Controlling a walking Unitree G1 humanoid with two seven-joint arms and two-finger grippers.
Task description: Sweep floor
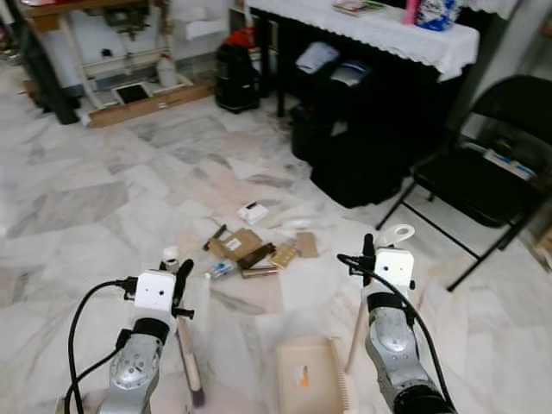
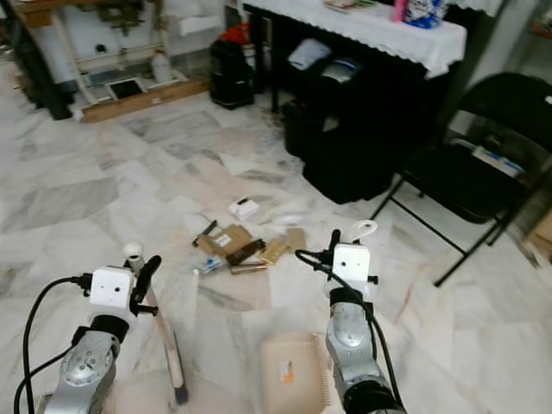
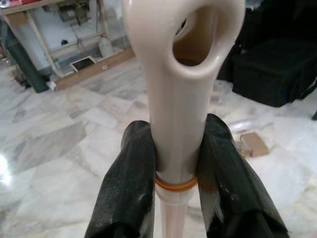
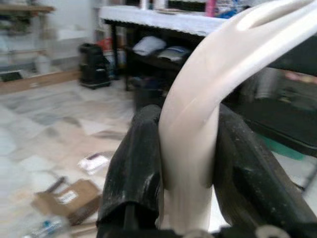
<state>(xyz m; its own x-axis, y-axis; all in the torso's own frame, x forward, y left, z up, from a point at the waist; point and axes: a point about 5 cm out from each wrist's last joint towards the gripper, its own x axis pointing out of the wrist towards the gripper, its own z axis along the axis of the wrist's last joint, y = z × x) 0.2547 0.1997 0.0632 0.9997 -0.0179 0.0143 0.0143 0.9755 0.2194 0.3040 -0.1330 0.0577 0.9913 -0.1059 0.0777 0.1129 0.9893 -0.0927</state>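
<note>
A pile of litter (image 1: pixel 252 248) lies on the marble floor ahead: cardboard scraps, a small white box (image 1: pixel 253 211) and a small bottle. My left gripper (image 1: pixel 178 278) is shut on the cream brush handle (image 3: pixel 177 99), just below its loop. The brush stick (image 1: pixel 188 354) slants down to the floor in front of me. My right gripper (image 1: pixel 370 252) is shut on the curved cream dustpan handle (image 4: pixel 198 109). The beige dustpan (image 1: pixel 312 376) rests on the floor between my arms, short of the litter.
A black folding chair (image 1: pixel 492 172) stands at the right. Behind the litter is a table with a white cloth (image 1: pixel 388 30), with black bags (image 1: pixel 362 164) under it. A black bin (image 1: pixel 237 78) and a wooden frame (image 1: pixel 138 99) stand at the back.
</note>
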